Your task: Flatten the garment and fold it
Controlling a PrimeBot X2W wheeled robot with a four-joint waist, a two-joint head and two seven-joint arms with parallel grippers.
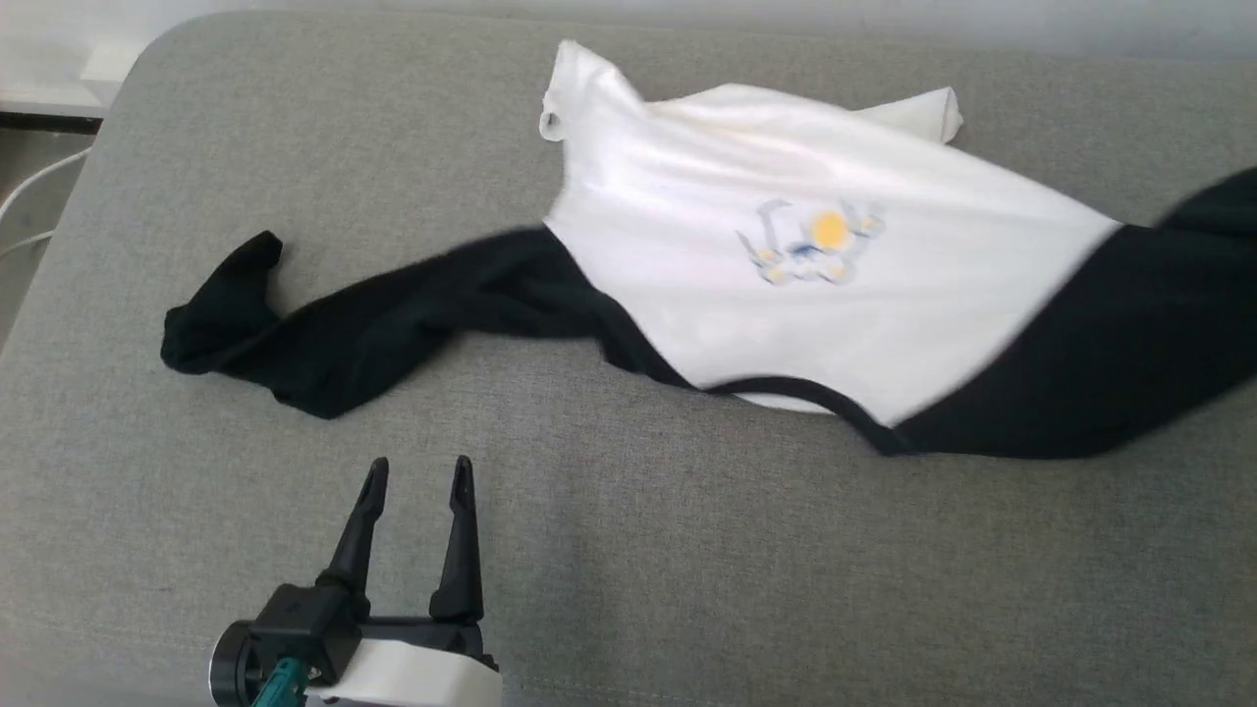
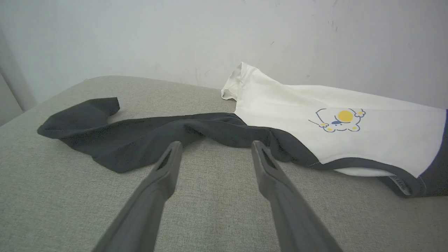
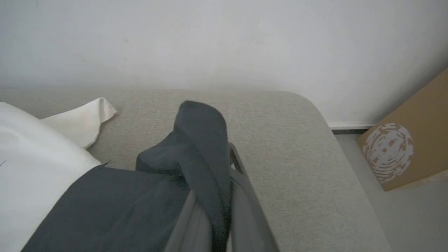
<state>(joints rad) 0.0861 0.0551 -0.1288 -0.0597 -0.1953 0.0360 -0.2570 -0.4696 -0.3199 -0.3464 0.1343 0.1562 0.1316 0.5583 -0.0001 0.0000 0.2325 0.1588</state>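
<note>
The garment lies crumpled on the grey cushion: a white body with a small yellow and blue print and two black sleeves. One black sleeve trails out to the left. My left gripper stands open just in front of that sleeve, apart from it, with nothing between its fingers. In the right wrist view my right gripper is shut on the other black sleeve, whose cloth drapes over its fingers. The white body lies to the left there.
The cushion's rounded right corner drops off to a floor where a brown cardboard box stands. A pale wall runs behind the cushion. White cables hang off the far left edge.
</note>
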